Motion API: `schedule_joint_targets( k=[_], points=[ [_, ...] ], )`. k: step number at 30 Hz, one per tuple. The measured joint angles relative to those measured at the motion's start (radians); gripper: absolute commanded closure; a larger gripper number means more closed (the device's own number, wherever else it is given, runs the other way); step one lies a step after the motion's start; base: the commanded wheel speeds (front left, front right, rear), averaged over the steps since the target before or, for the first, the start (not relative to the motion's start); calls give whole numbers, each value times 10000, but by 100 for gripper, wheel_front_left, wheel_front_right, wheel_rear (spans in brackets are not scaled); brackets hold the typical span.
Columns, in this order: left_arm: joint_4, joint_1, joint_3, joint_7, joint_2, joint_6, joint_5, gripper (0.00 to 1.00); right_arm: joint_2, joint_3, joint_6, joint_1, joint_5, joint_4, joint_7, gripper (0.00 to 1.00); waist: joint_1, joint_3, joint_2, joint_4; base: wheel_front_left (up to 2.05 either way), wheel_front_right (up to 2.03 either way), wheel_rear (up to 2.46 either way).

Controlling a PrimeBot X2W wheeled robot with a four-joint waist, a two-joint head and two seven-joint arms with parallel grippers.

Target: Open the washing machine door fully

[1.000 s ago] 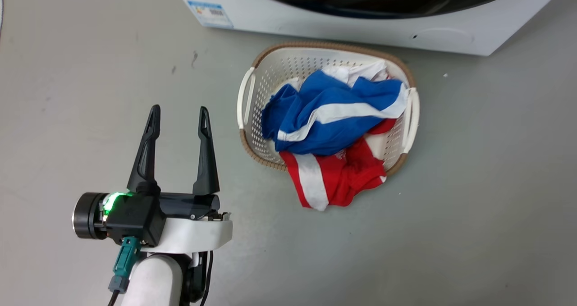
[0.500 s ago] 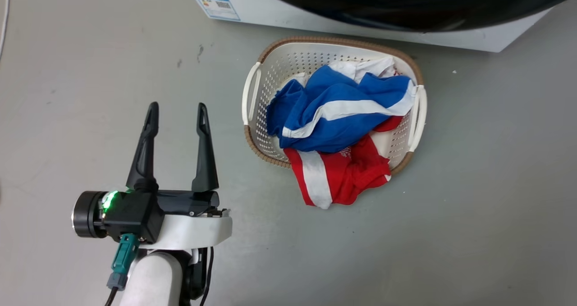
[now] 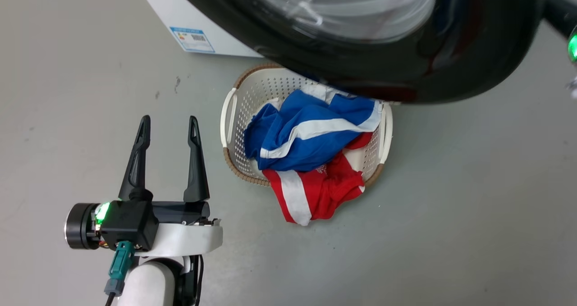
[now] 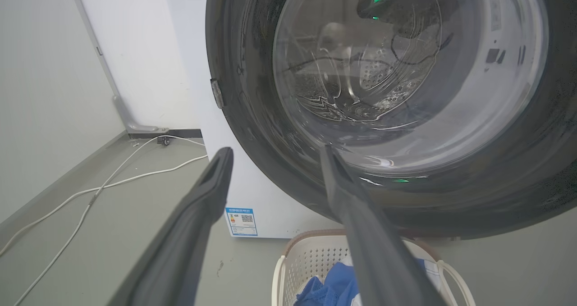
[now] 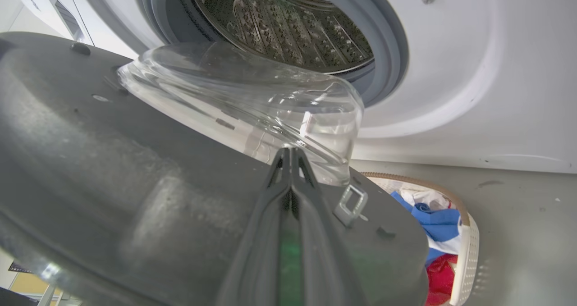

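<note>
One label to call: a blue-bordered sticker [image 3: 192,39] sits low on the white front of the washing machine [image 3: 173,8], close to its left corner. From the head view it shows a blue header strip, a few small coloured marks on its left side and a dark square code on its right, all too small to read. The left wrist view gets a closer look: a blue band with pale lettering across the top, a QR-style square beneath it, then a few lines of fine print. The print blurs out, so no word, brand or number on it can be read.
</note>
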Motion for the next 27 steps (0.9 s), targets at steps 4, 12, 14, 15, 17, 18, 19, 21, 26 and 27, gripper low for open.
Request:
schedule_joint_targets(
  k=[4,12,14,15,17,18,19,21,26,27],
  points=[
    [44,154,88,0,0,-75,52,0,90,150,0,972,272,-830,44,100,0,-306,0,-152,0,0,0],
    [178,524,194,0,-2,-130,138,0,727,499,0,2869,963,-2537,-117,100,0,-916,0,-305,0,0,0],
    [226,639,217,0,0,-132,190,0,880,683,0,3363,1062,-2982,-119,100,-1,-1078,0,-321,0,0,0],
    [251,682,221,0,0,-136,190,0,963,761,0,3577,1110,-3166,-140,100,0,-1151,0,-326,0,0,0],
    [313,731,228,0,0,-151,198,0,1085,865,0,3984,1267,-3484,-182,100,-1,-1289,0,-329,0,0,0],
    [334,754,228,0,0,-169,199,0,1122,928,0,4176,1275,-3630,-199,100,-1,-1353,0,-331,0,0,0],
    [360,782,232,0,-2,-169,201,0,1179,1012,0,4384,1300,-3754,-211,100,-1,-1418,0,-333,0,0,0],
    [408,869,224,0,-2,-169,201,0,1312,1212,0,4784,1350,-3992,-255,100,-1,-1552,0,-325,0,0,0],
    [472,1035,226,0,0,-165,201,0,1751,1908,0,5630,1360,-4443,-249,100,-1,-1869,0,-275,0,0,0],
    [476,1084,236,0,-2,-165,201,0,1814,2019,0,5712,1360,-4497,-249,100,-1,-1918,0,-259,0,0,0]
  ],
)
